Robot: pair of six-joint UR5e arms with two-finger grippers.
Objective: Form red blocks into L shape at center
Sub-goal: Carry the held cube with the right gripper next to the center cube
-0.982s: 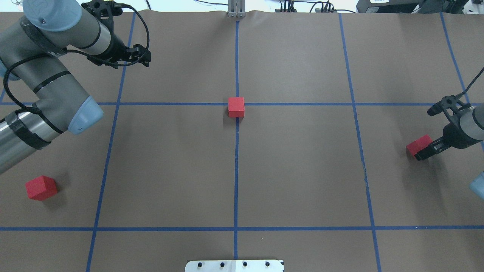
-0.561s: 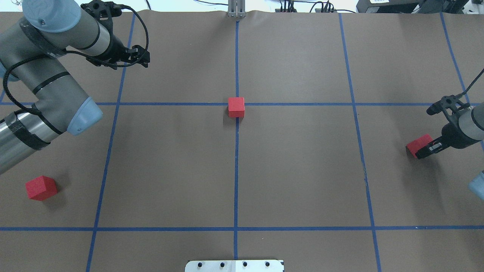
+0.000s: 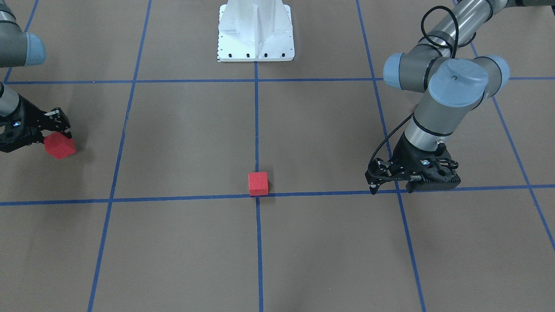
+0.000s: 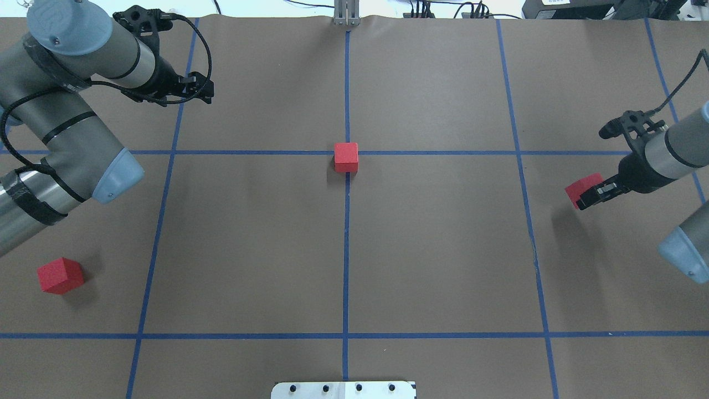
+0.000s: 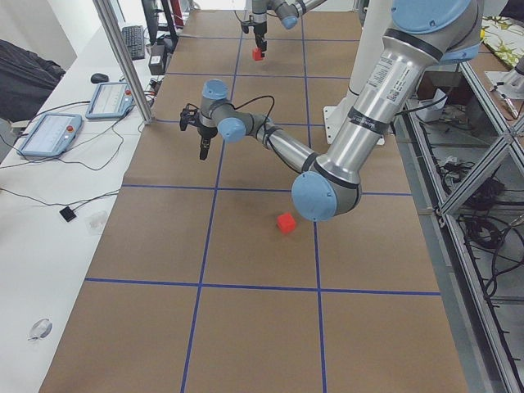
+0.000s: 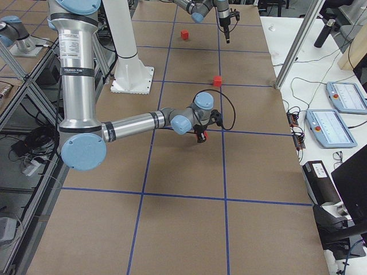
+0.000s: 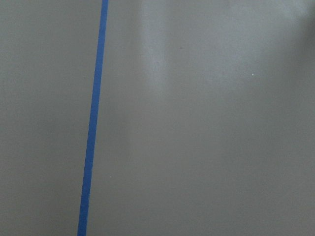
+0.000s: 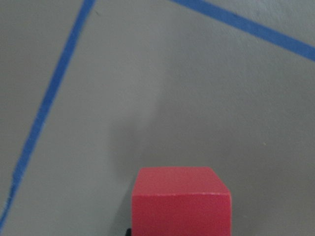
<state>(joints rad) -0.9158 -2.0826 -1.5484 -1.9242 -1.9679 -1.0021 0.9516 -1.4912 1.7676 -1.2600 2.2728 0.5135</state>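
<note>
Three red blocks (image 4: 61,275): two loose, one gripped.

Cube A (image 4: 346,157): you see it resting flat at the center (image 3: 257,198), astride the lengthwise blue tape line. It touches the cross line on the robot's side, with its edges roughly square to the grid.

Cube B (image 4: 60,275): flat on the brown paper far out on the robot's left, turned askew to the grid.

Cube C (image 4: 579,185): far out on the right, pinched in the right gripper (image 4: 582,197), raised clear of the paper and tilted.

All 3 are matte, bright red and plain-faced, each far smaller than a grid square.
</note>
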